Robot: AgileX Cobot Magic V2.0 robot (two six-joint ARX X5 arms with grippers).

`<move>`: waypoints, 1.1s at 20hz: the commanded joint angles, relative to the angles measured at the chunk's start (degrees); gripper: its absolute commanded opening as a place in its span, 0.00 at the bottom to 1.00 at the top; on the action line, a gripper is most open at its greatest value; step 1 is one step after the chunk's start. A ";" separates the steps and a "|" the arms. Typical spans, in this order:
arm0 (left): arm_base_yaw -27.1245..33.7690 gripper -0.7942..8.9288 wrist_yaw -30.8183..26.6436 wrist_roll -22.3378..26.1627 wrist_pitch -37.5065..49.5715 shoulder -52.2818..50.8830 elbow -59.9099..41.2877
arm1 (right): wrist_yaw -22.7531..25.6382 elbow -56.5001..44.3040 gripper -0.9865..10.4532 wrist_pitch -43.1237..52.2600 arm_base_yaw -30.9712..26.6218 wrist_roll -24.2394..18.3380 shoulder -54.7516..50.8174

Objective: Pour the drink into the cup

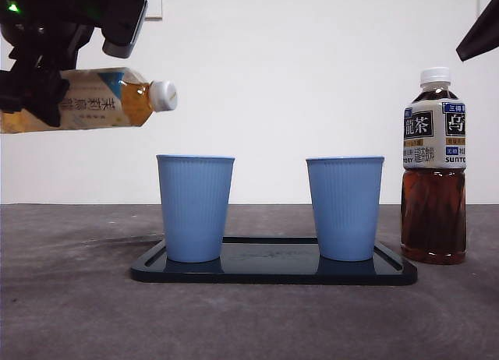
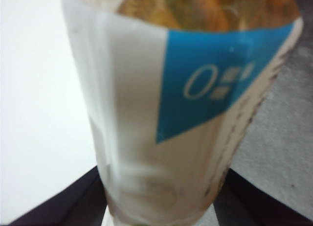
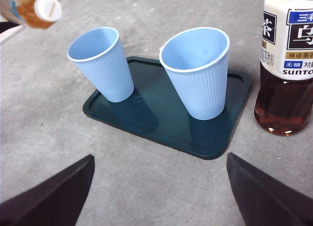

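While the left gripper is squeezing a tea bottle up in the air, the bottle is lying almost on its side, with its white cap still on and pointing toward the cups. In the left wrist view the two black jaws are pressing on both sides of the bottle's label, so it is grabbing the bottle tight. The bottle is hanging higher than the cups and a little off to the side of the nearer blue cup, not right over it.

Two blue cups are standing up straight on a dark tray on the grey table. The other blue cup is sitting at the far end of the tray, apart from the first one. Both cups are looking empty in the right wrist view.

A second bottle, full of dark tea and with its white cap on, is standing on the table just beside the tray, near the second cup.

The right gripper is waiting above the table with its jaws spread wide and nothing between them. It is only showing as a black tip in the top corner of the front view.
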 commanded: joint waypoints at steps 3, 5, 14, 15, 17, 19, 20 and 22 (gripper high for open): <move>-0.52 0.30 -1.22 -0.26 2.51 0.15 1.90 | -0.07 0.68 0.46 0.50 0.39 -0.70 0.02; -0.59 0.30 -1.22 -0.15 2.51 0.15 1.88 | -0.07 0.68 0.46 0.50 0.39 -0.70 0.02; -0.68 0.30 -1.18 -0.57 2.54 0.17 1.88 | -0.04 0.68 0.46 0.50 0.39 -0.70 0.02; -0.68 0.30 -1.18 -2.25 2.75 0.15 1.88 | -0.04 0.68 0.46 0.50 0.39 -0.70 0.02; -0.68 0.30 -1.18 -8.39 2.91 -0.09 2.01 | -0.02 0.68 0.46 0.50 0.39 -0.68 0.02; -0.59 0.30 0.11 -18.40 2.82 -1.25 2.36 | 0.00 0.68 0.46 0.50 0.39 -0.68 0.02; -0.39 0.30 2.45 -24.87 2.54 -2.49 2.64 | 0.04 0.68 0.46 0.50 0.39 -0.68 0.02; 0.26 0.30 8.04 -36.11 2.58 -5.77 2.75 | 0.15 0.68 0.46 0.50 0.39 -0.68 0.02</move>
